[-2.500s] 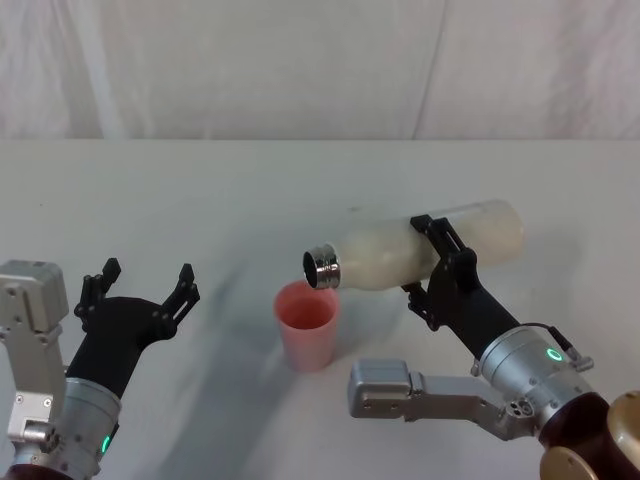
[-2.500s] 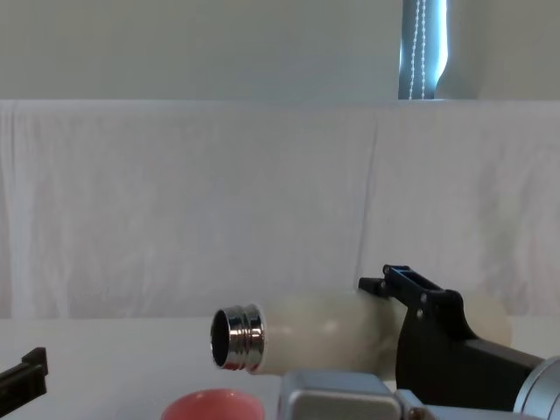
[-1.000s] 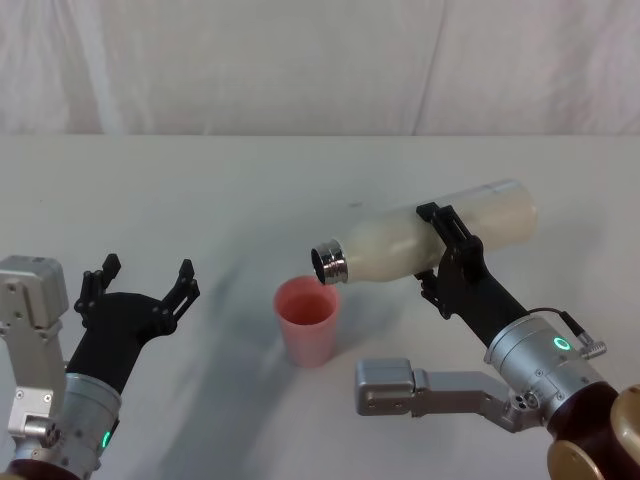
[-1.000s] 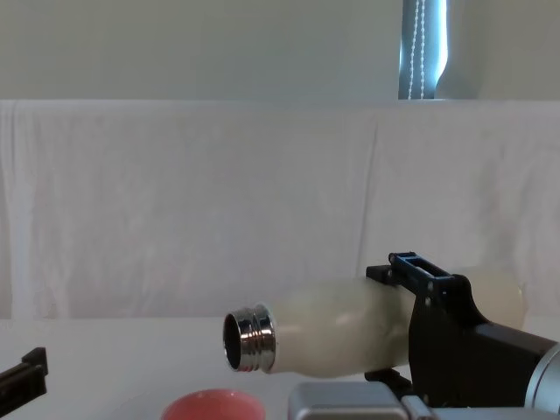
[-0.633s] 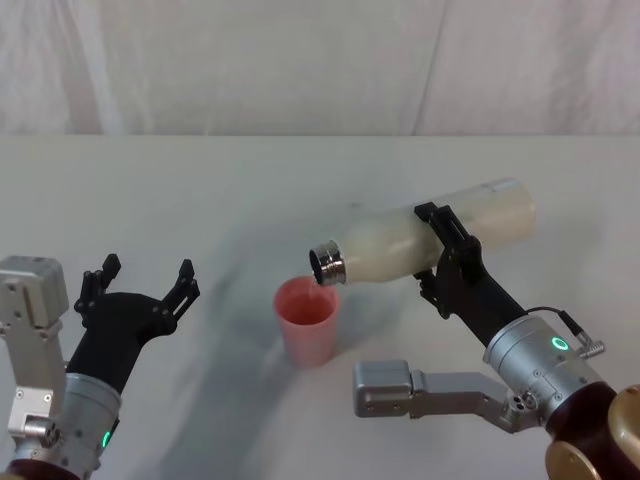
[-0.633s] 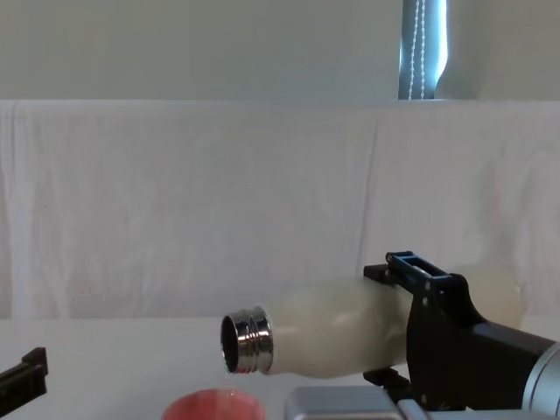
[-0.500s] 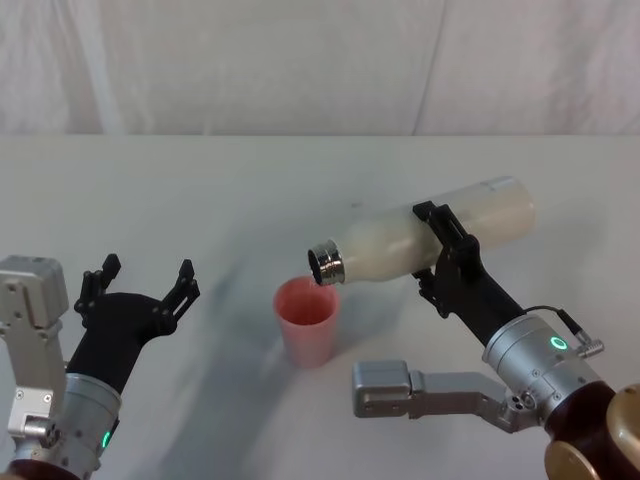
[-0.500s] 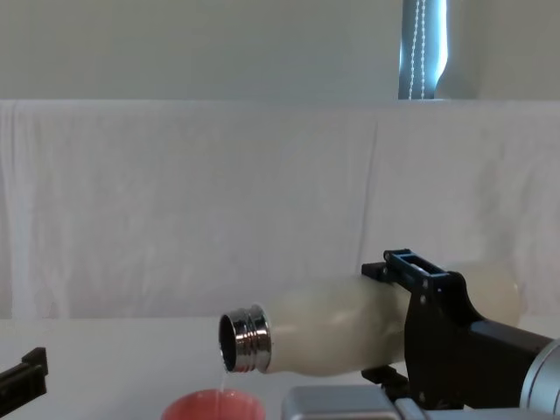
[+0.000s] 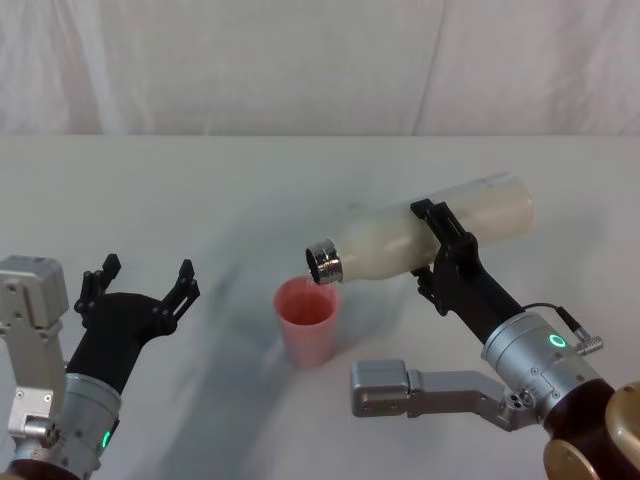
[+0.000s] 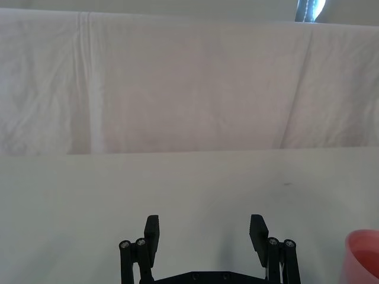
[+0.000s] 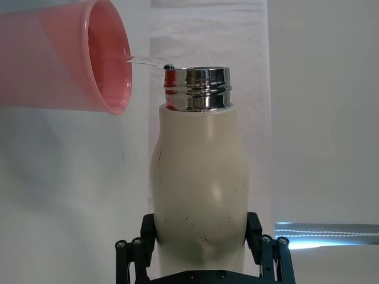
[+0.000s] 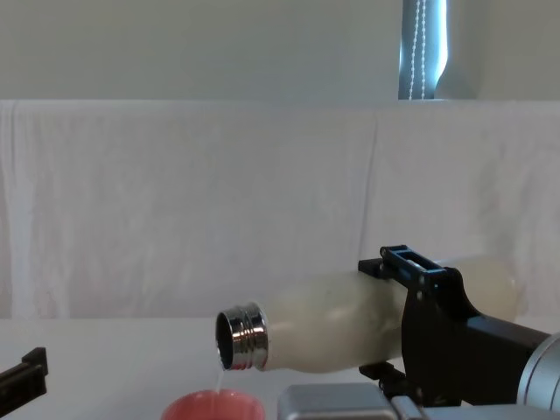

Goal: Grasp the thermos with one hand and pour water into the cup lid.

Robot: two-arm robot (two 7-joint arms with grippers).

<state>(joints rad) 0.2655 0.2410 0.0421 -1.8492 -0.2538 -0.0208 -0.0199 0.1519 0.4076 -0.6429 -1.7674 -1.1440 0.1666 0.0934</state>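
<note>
Right claw (image 9: 437, 247): clamped round the thermos (image 9: 420, 238), tilted neck-down toward 9 o'clock; thin stream seen falling into the cup lid (image 9: 307, 320), upright on the bench (image 9: 200, 200); left claw (image 9: 140, 285): spread wide, at 9 o'clock from the cup lid.

black angular jaws | grey arm (image 9: 520, 360) housings | green indicator lights | thin grey wrist cable

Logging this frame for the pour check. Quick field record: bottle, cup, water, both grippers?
bottle: thermos tipped mouth-down toward the robot's left, lifted off the table
held by: right gripper, fingers clamped around the body
cup: pink cup lid upright on the table, under the mouth
water: thin stream falling into the cup
left gripper: open, idle, left of cup
</note>
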